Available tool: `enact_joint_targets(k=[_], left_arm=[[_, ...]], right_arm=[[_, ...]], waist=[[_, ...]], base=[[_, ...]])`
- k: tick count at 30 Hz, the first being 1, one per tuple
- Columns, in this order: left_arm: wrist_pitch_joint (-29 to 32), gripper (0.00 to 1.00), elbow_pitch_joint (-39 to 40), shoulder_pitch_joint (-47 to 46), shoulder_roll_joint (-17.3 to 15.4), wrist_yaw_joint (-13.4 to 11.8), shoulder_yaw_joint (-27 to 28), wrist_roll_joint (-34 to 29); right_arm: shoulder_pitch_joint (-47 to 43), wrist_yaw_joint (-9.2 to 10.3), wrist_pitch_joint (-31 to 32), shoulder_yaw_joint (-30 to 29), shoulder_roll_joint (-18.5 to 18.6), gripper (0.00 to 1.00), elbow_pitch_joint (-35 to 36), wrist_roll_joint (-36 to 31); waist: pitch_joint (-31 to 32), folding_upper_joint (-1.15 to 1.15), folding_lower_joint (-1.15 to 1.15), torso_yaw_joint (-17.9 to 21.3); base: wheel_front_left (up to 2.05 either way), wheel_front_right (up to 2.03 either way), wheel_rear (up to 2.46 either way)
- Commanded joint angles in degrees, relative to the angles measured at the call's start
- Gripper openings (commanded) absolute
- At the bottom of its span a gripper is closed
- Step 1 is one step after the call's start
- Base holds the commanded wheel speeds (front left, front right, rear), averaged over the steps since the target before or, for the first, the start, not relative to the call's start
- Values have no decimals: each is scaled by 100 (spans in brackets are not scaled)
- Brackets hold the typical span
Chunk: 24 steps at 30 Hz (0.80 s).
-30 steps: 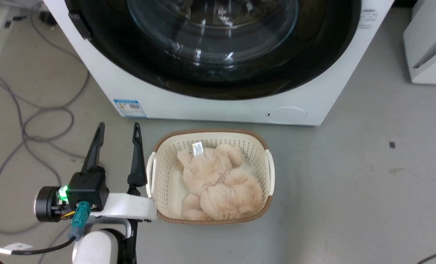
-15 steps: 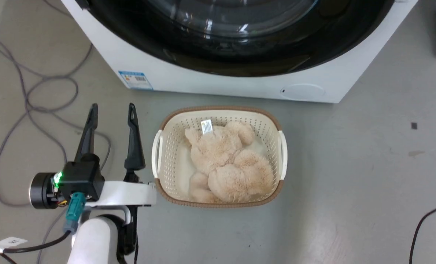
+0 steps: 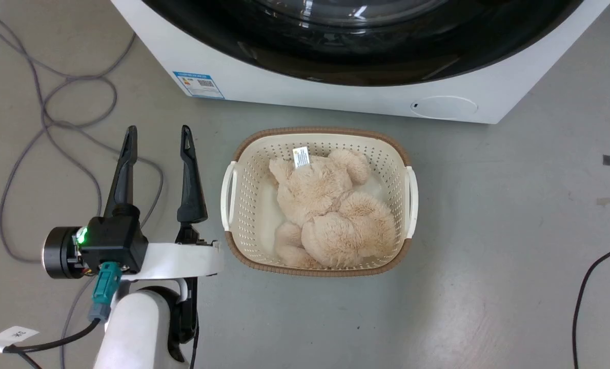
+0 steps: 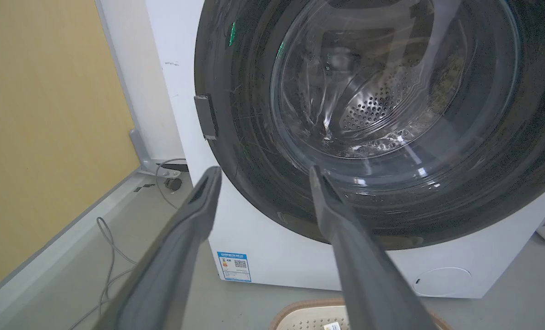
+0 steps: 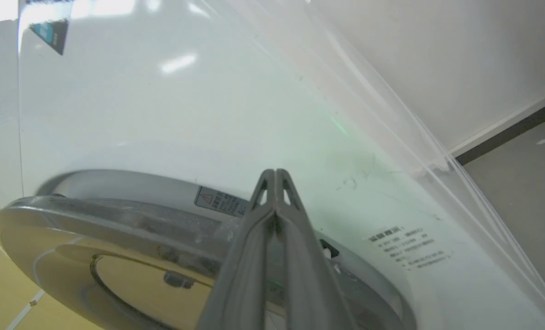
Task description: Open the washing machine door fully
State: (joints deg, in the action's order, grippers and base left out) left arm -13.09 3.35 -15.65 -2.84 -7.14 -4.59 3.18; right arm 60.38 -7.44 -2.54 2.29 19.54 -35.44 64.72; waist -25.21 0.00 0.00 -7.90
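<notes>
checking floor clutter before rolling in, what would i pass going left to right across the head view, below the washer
grey cable → left tool → basket → black cable

There is one washing machine (image 3: 336,100), with one washing machine door (image 3: 366,56), one blue label (image 3: 198,84) and one round cap (image 3: 446,107) on its front. One basket (image 3: 315,138) with two white handles (image 3: 229,189) holds one plush toy (image 3: 330,215) bearing one tag (image 3: 301,156). Two grippers show, the left gripper (image 3: 158,132) and the right gripper (image 5: 275,174), each with two dark fingers (image 3: 123,174). There is one grey cable (image 3: 43,118) and one black cable (image 3: 584,287).
</notes>
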Motion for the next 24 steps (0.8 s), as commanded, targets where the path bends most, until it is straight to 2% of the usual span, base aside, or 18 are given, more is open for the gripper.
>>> enact_joint_targets(k=[1,12,24], left_arm=[[-56,100,20,-130,-4,-47,-13,26],[-188,100,17,-274,-4,-152,-106,95],[-191,100,-110,-158,-4,-129,-65,104]], right_arm=[[236,-4,43,71,89,0,-95,149],[702,-5,741,895,320,0,-389,1015],[295,-5,1734,1430,431,0,-282,1611]], waist=[[-26,0,0,-20],[-212,0,0,-128],[87,0,0,-85]], base=[[0,0,0],[0,0,0],[0,0,0]])
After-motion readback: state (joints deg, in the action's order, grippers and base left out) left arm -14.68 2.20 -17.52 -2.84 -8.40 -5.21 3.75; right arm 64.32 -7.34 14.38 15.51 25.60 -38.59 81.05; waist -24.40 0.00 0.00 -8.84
